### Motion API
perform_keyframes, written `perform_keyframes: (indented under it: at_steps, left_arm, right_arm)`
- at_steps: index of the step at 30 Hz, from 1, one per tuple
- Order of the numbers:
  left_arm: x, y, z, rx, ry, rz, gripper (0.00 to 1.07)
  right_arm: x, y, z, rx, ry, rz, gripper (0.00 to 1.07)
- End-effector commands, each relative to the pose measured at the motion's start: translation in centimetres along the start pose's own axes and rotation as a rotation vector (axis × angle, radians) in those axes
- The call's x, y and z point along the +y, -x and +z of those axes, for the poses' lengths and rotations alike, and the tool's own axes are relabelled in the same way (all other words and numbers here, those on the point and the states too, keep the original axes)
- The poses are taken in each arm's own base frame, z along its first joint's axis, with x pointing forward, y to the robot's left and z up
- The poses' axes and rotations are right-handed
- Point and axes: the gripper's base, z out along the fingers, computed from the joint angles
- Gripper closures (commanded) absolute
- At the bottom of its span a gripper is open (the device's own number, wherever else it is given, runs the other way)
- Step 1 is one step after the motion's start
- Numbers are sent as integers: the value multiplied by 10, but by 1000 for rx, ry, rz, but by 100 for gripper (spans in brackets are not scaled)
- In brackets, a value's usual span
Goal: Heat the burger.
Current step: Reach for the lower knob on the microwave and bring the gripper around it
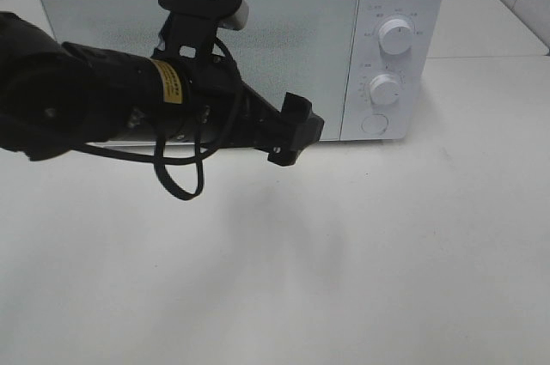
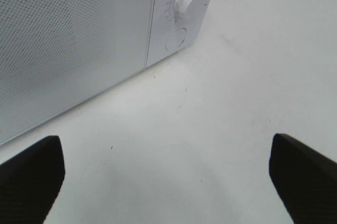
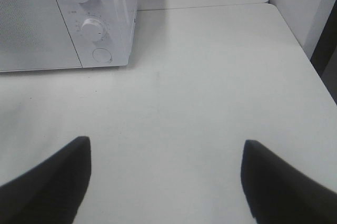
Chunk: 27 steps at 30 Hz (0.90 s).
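White box-shaped microwave oven (image 1: 292, 30), door closed, on white tabletop (image 1: 387, 253), black left gripper (image 2: 168, 182) spread wide, empty, just before its door, black right gripper (image 3: 166, 176) spread, empty, before its knob side, place of the burger cannot be told

One microwave (image 1: 284, 47), two knobs (image 1: 397, 36), one round button (image 1: 375, 124).

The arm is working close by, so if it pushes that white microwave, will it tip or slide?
The microwave probably won't tip: it looks wide, low and boxy. Its bulk suggests weight, though it might slide on the smooth white table.
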Motion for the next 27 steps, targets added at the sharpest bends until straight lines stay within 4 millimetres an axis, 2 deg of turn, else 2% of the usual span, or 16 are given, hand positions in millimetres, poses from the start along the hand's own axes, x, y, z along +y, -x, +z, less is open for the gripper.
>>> perform_keyframes:
  at_steps: [1,2,3,8,10,13,15,16,17,19,21,22,24,25,26,27]
  left_arm:
    - [-1,4,-25,81,18,-1,6]
    - [-1,4,-25,81,18,-1,6]
    - [-1,7,-35,102,24,7,6]
    - [-1,12,-54,126,36,30,6]
    - [0,13,-69,160,53,55,6]
    - [0,14,-79,185,62,56,6]
    - [2,11,-96,258,83,49,6]
    - [2,11,-96,258,83,49,6]
    - [3,9,-105,295,98,53,6]
    - [6,9,-109,308,111,47,6]
    - [22,8,-118,347,164,-6,6]
    - [22,8,-118,347,164,-6,6]
    - [49,7,-129,389,247,-92,6]
    - [49,7,-129,389,247,-92,6]
    - [67,5,-138,410,303,-148,6]
    - [76,5,-144,418,334,-176,6]
  right_arm:
    - [-1,-2,-2,-26,-5,4,31]
    - [-1,-2,-2,-26,-5,4,31]
    - [-1,-2,-2,-26,-5,4,31]
    - [-1,-2,-2,-26,-5,4,31]
    - [-1,-2,-2,-26,-5,4,31]
    - [-1,-2,-2,-26,-5,4,31]
    - [-1,-2,-2,-26,-5,4,31]
    - [-1,-2,-2,-26,-5,4,31]
    - [-1,-2,-2,-26,-5,4,31]
    - [-1,-2,-2,-26,-5,4,31]
    - [-1,-2,-2,-26,-5,4,31]
    - [-1,-2,-2,-26,-5,4,31]
    - [-1,-2,-2,-26,-5,4,31]
    - [-1,-2,-2,-26,-5,4,31]
    - [-1,-2,-2,-26,-5,4,31]
    - [-1,-2,-2,-26,-5,4,31]
